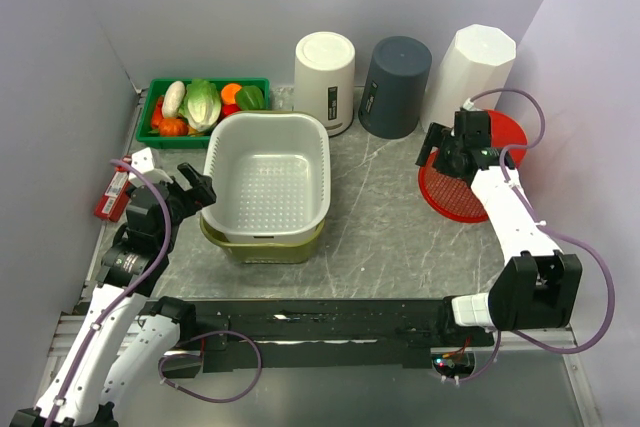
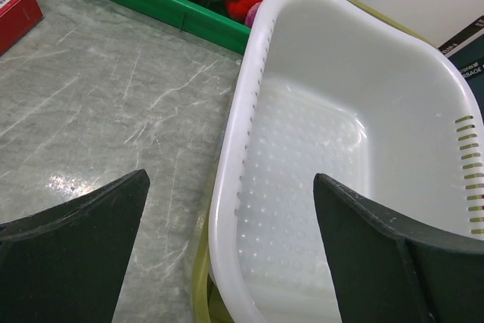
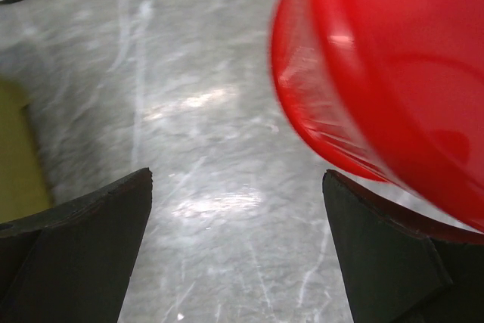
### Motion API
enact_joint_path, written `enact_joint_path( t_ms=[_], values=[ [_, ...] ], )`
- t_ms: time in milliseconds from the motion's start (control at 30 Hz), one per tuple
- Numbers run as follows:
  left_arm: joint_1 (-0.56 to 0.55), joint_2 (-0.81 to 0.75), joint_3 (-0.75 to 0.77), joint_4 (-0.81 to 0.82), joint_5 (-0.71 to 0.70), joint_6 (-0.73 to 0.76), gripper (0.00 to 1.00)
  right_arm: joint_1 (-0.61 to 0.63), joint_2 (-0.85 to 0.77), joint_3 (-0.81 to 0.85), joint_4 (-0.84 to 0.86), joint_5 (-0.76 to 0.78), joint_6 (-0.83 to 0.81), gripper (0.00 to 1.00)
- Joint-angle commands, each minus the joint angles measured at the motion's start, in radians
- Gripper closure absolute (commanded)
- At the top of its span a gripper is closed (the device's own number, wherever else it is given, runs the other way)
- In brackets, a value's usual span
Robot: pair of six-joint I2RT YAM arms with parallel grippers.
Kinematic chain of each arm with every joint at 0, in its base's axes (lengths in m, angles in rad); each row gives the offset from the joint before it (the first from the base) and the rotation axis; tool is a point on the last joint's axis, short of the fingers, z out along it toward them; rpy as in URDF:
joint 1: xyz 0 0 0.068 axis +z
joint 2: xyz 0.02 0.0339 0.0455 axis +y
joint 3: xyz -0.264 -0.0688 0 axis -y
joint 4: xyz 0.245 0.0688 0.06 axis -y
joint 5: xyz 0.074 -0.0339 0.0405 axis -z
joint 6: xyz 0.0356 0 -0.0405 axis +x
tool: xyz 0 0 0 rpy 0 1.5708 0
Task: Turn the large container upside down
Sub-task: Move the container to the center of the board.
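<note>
1. Nearest the arm bases, the left end effector point(image 1: 198, 187) hovers at the left long side of the task's thing. Its jaws stand wide apart and hold nothing. In the left wrist view one finger is over the grey marbled worktop point(image 1: 380, 227) and the other over the tub's interior, with the rim between them.
2. The task's thing, the large white perforated plastic tub point(image 1: 268, 182), sits upright, mouth up, at the centre-left of the worktop. It is nested inside an olive-green plastic tub point(image 1: 262, 250), whose lip shows beneath it.
3. Handling, as a judgement: the tub looks thin-walled, so it is probably light and fairly stiff, with some give along the long sides. Its glossy surface may be slippery. The rolled rim on the left side, already between the jaws, is the sensible place to pinch. The nested pair could part as it tips, so the olive tub may stay behind or drop out.
4. Further right, the right end effector point(image 1: 437, 150) is also spread and empty, just beside a round red mesh sieve point(image 1: 450, 197).
5. A flat red box point(image 1: 113, 192) lies at the left edge.
6. Farthest back are a green plastic crate point(image 1: 210, 82) of toy vegetables point(image 1: 203, 102), a white cylindrical bin point(image 1: 325, 77), a dark grey bin point(image 1: 395, 87) and a white faceted bin point(image 1: 470, 67).
</note>
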Motion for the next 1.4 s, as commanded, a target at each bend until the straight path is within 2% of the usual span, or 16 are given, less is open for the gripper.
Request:
enact_joint_path(
  t_ms=[0,233,400,533,567,667,800,1133,1367],
  values=[
    [0.003,0.004,0.007,0.033,0.013,0.012,0.04,-0.004,-0.016,0.037,-0.009,0.189,0.041,0.0],
    [0.002,0.009,0.006,0.034,0.016,0.012,0.04,-0.005,-0.025,0.026,-0.037,0.328,0.07,0.0],
    [0.003,0.015,0.009,0.031,0.019,0.012,0.04,-0.005,-0.053,0.021,-0.046,0.351,0.095,0.0],
    [0.003,0.015,0.007,0.034,0.023,0.013,0.04,-0.002,-0.137,-0.028,0.036,0.128,0.056,0.01],
    [0.003,0.016,0.007,0.033,0.023,0.013,0.04,-0.002,-0.156,-0.045,0.056,0.023,0.061,0.01],
    [0.002,0.015,0.007,0.034,0.019,0.013,0.04,0.006,-0.224,-0.109,0.136,-0.161,0.101,0.02],
    [0.003,0.021,0.007,0.034,0.024,0.013,0.04,0.039,-0.274,-0.193,0.225,-0.322,0.193,0.04],
    [0.003,0.03,0.009,0.034,0.029,0.017,0.04,0.262,-0.196,-0.246,0.377,-0.475,0.358,0.12],
    [0.003,0.033,0.009,0.033,0.024,0.016,0.04,0.418,-0.099,-0.232,0.501,-0.508,0.443,0.17]
  ],
)
